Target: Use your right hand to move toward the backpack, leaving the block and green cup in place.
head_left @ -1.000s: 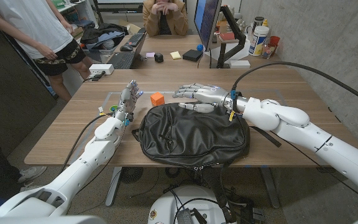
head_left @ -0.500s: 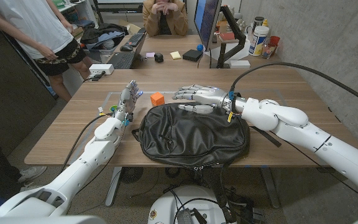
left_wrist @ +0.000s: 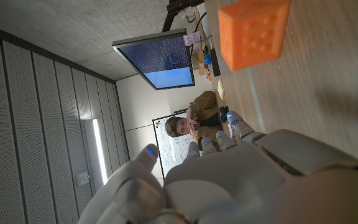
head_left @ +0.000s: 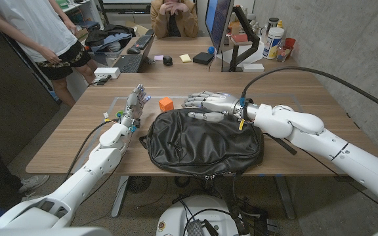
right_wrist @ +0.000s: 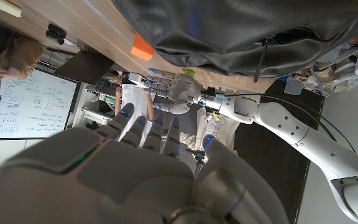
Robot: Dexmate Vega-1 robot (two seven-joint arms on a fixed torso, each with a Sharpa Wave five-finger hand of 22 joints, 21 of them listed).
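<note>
Looking down over the bench, we see our right robot hand with its fingers spread and nothing in them, reaching over the far edge of the black backpack; the lower fingertips look to be at the bag's top edge, though we cannot tell if they touch. The backpack lies flat at the bench's near middle. An orange block sits just beyond the bag. Our left robot hand stands upright beside the block, fingers apart, holding nothing.
</note>
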